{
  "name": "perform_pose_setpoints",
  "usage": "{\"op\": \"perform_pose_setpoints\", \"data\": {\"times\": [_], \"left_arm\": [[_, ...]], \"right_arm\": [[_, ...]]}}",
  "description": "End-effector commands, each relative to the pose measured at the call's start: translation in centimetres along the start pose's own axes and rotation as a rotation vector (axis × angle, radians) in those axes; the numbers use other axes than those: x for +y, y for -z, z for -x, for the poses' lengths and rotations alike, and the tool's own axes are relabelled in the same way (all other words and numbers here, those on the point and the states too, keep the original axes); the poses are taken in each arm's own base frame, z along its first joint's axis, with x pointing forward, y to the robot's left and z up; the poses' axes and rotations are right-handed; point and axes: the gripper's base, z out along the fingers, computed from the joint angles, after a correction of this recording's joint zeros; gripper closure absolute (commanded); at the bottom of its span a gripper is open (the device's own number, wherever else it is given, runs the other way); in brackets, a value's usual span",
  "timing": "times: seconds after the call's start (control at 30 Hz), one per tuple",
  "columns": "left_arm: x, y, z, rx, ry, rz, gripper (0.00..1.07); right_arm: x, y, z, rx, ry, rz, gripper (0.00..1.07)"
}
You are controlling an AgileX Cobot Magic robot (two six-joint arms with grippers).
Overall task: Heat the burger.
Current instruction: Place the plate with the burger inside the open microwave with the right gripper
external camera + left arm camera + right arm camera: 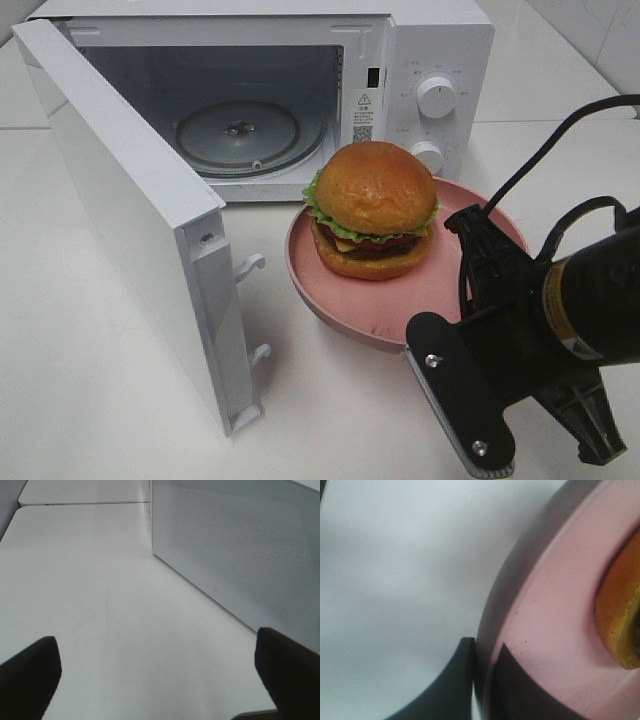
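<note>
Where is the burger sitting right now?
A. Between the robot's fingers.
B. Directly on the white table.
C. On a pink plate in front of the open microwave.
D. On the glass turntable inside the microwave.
C: the burger rests on the pink plate just outside the open microwave, and the right gripper pinches the plate's rim.

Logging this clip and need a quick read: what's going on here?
The right gripper is shut on the rim of the pink plate, which carries the burger, just in front of the microwave. The microwave's door stands wide open. The burger is not yet on the glass turntable inside. The left gripper is open and holds nothing, over the table beside the door.
</note>
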Motion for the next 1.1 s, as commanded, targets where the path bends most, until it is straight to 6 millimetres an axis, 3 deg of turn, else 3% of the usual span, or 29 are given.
{"op": "perform_pose_setpoints", "data": {"times": [0.03,0.33,0.67,0.9,1.1], "left_arm": [[0.0,0.1,0.0,-0.003,0.006,-0.004,0.09],[0.0,0.1,0.0,-0.003,0.006,-0.004,0.09],[0.0,0.1,0.0,-0.003,0.006,-0.004,0.09],[0.0,0.1,0.0,-0.003,0.006,-0.004,0.09],[0.0,0.1,0.0,-0.003,0.006,-0.004,0.09]], "right_arm": [[-0.9,-0.1,-1.0,-0.058,0.063,-0.032,1.07],[-1.3,-0.6,-2.1,-0.132,0.152,-0.025,1.07],[-3.6,-0.2,-4.2,-0.163,0.196,-0.072,1.07],[-3.8,-0.3,-4.5,-0.167,0.208,-0.092,1.07],[-5.2,0.3,-4.4,-0.17,0.188,-0.16,1.07]]}}
